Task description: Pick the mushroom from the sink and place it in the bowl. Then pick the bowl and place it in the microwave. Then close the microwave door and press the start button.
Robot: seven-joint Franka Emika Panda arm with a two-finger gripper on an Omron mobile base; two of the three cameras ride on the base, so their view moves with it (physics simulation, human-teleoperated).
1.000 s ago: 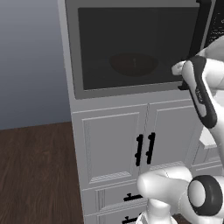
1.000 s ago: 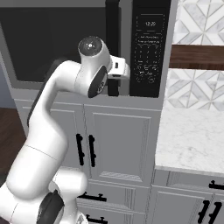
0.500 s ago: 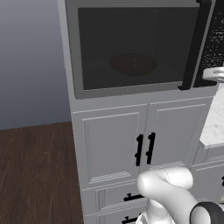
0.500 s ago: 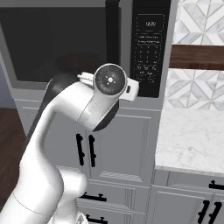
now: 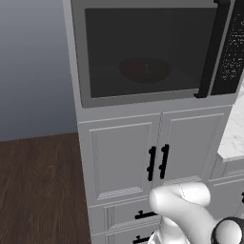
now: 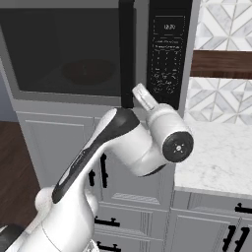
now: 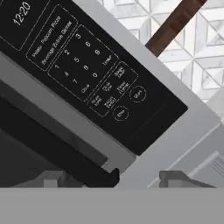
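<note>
The microwave point(image 5: 76, 57) is built in above grey cabinets, and the microwave door point(image 6: 64, 49) is shut. Its black bar handle point(image 6: 126, 49) stands just left of the black control panel point(image 6: 167, 49). Through the dark window the reddish-brown bowl point(image 5: 145, 69) shows dimly inside. I cannot make out the mushroom, and the sink is out of view. My gripper point(image 7: 116, 178) is open and holds nothing. It faces the control panel point(image 7: 87, 74) close up, below its keypad and two round buttons point(image 7: 121, 113). The handle's lower end point(image 7: 107, 175) lies just beyond the fingertips point(image 7: 56, 178).
Grey cabinet doors with black pulls point(image 5: 157, 162) and drawers sit under the microwave. A marble counter point(image 6: 221, 157) juts out to the right, under a patterned backsplash and a wooden shelf point(image 6: 221, 64). Dark wood floor point(image 5: 38, 190) lies to the left.
My arm has swung down and right, to the lower end of the door handle, leaving the left base view. The hand now points at the control panel. The door stays shut.
</note>
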